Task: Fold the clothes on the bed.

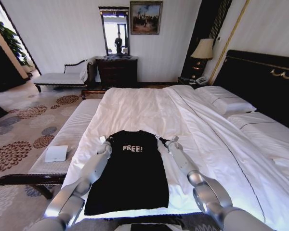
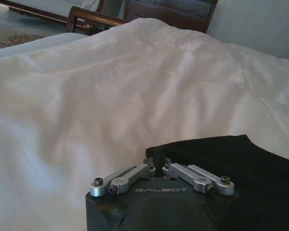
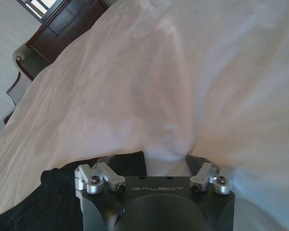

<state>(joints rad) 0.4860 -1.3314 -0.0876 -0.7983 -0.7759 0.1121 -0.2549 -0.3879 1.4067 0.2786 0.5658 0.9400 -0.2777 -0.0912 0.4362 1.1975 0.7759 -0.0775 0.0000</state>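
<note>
1. the black t-shirt (image 1: 135, 173) lay flat on the bed (image 1: 149, 108), near its foot edge, chest lettering up, both sleeves seemingly already turned in so it made a narrow oblong.
2. the left gripper (image 1: 107, 143) sat at the shirt's left shoulder corner; in the left wrist view its fingers (image 2: 151, 166) were drawn together on the black cloth's edge (image 2: 202, 149).
3. the right gripper (image 1: 165, 140) rested at the right shoulder, its fingers (image 3: 103, 161) spread wide over white sheet and black cloth, holding nothing.
4. i judged the shirt light, limp and easily rucked; it would sag between two pinches, so the shoulder corners looked the best hold.
5. the smooth duvet would likely let the cloth slide.
6. no container stood there; a small white box (image 1: 56, 153) lay on the striped bench (image 1: 67, 137) beside the bed.
</note>
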